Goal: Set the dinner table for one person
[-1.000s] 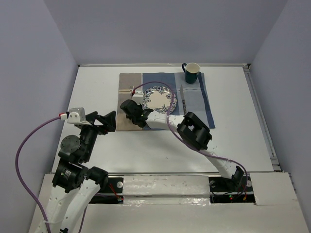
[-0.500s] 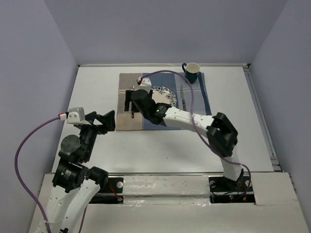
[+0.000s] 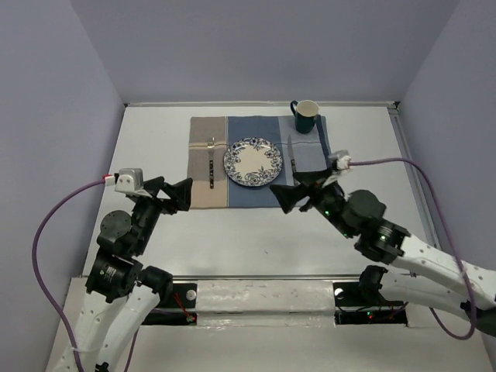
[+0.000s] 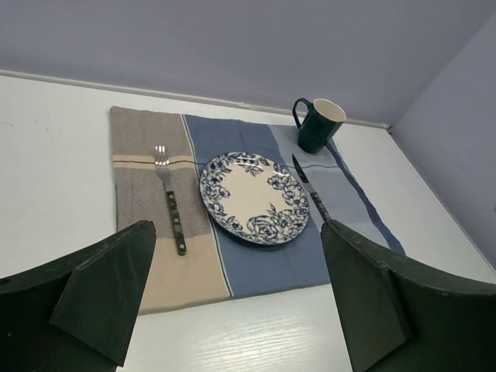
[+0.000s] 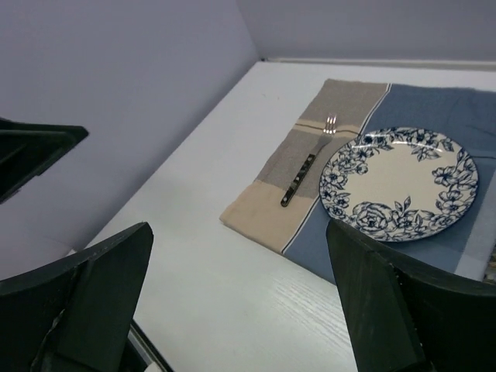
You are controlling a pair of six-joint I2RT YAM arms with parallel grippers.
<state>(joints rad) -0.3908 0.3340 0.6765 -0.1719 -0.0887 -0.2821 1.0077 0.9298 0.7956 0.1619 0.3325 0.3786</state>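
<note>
Left gripper [image 3: 172, 195] and right gripper [image 3: 299, 195] wide open, empty
Fork [image 3: 211, 163] and plate [image 3: 253, 162] lie ahead of both on the surface [image 3: 155, 139].

Plate [image 3: 253, 162] is sitting on the placemat [image 3: 203, 194], fork [image 3: 211, 161] lying left, knife [image 3: 294, 155] right, mug [image 3: 304, 116] standing beyond; left pincer [image 3: 186, 195] and right pincer [image 3: 294, 194] are gaping.
</note>
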